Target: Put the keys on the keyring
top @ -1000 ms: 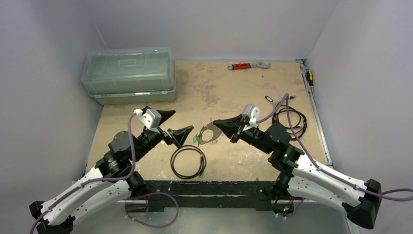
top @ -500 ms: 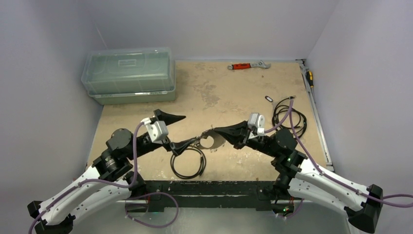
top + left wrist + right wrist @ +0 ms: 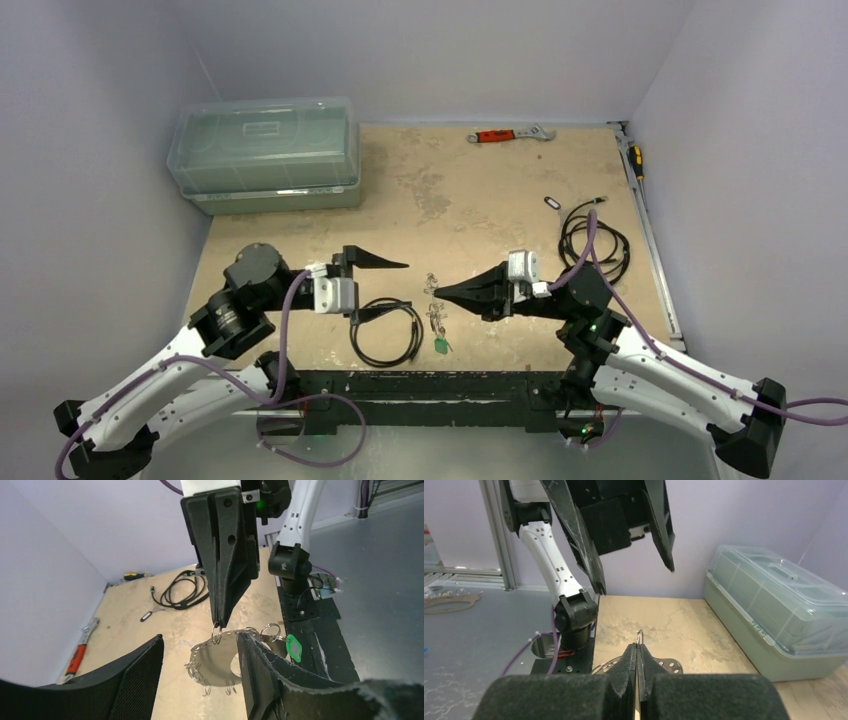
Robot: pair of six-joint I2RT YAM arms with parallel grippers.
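Note:
The keyring [image 3: 220,657] is a silvery round piece with holes and small split rings along its rim. It hangs from one small ring pinched in my right gripper [image 3: 440,291], which is shut; the ring tip sticks out past the gripper [image 3: 638,647] in the right wrist view. The keys [image 3: 436,318] and the green piece [image 3: 440,345] dangle from it; the green piece [image 3: 294,647] also shows in the left wrist view. My left gripper [image 3: 393,288] is open. Its fingers [image 3: 260,675] stop just short of the keyring.
A round black cable coil [image 3: 385,335] lies under the left gripper near the front edge. A clear lidded box [image 3: 265,150] stands back left. A red-handled wrench [image 3: 505,134], a screwdriver [image 3: 634,157], a loose black cable [image 3: 595,240] and a small dark tag [image 3: 552,203] lie at the back right.
The left gripper has swung level and moved a little toward the front. The right gripper has turned and moved toward the front, and the keyring with keys now hangs down from it.

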